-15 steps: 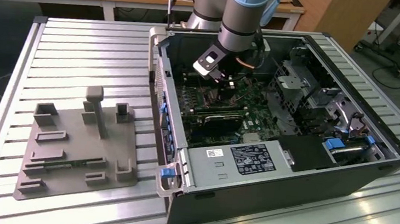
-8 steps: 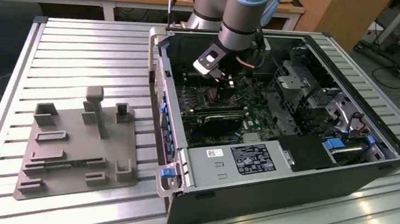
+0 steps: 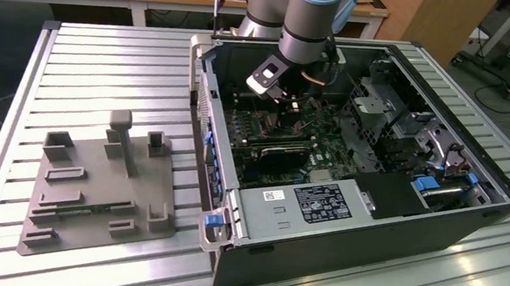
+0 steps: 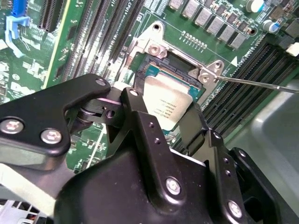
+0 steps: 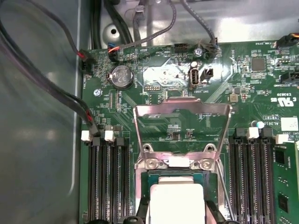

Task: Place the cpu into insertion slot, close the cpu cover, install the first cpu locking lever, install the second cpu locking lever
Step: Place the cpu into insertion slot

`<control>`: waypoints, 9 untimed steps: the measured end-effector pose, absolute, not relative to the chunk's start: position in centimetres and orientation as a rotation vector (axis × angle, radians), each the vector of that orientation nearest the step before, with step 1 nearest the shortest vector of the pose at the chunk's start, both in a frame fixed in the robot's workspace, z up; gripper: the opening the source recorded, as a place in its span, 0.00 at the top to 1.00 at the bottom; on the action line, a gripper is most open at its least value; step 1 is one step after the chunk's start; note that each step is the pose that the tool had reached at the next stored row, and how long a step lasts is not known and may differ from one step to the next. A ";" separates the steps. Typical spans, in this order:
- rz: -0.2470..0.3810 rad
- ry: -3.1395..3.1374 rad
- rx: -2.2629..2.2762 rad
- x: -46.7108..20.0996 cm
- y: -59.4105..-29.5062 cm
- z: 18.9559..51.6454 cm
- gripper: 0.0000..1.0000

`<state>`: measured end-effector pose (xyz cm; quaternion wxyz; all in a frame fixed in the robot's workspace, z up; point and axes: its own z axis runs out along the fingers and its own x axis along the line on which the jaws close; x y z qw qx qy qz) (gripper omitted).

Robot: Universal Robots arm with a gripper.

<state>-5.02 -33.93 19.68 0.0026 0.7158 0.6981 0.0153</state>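
The cpu [image 4: 164, 103], a small square chip with a silvery top [image 5: 176, 199], lies at the insertion slot [image 4: 152, 48] on the green board. My gripper [image 4: 163, 106] holds it: the black fingers [image 4: 140, 119] press on two opposite sides of the chip. In the first wrist view the gripper [image 5: 176, 213] flanks the chip beside the slot's metal rim [image 5: 154, 164]. The cpu cover [image 5: 182, 109], a silvery window frame, stands swung open behind the slot. A thin locking lever [image 4: 252, 83] sticks out to one side. In the exterior view the gripper [image 3: 287, 98] reaches down into the computer case.
Long black memory slots [image 5: 105, 182] run on both sides of the slot. Black cables [image 5: 56, 93] hang by the case wall. A grey power supply box [image 3: 310, 203] sits at the case front. A grey fixture plate [image 3: 101, 184] lies on the table at the exterior view's left.
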 end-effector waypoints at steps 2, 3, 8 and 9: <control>0.045 2.186 2.246 -5.1 -33.9 19.7 0.45; 0.045 2.186 2.246 -5.1 -33.9 19.7 0.45; 0.045 2.180 2.252 -5.2 -33.9 19.6 0.45; 0.045 2.180 2.252 -5.2 -33.9 19.7 0.45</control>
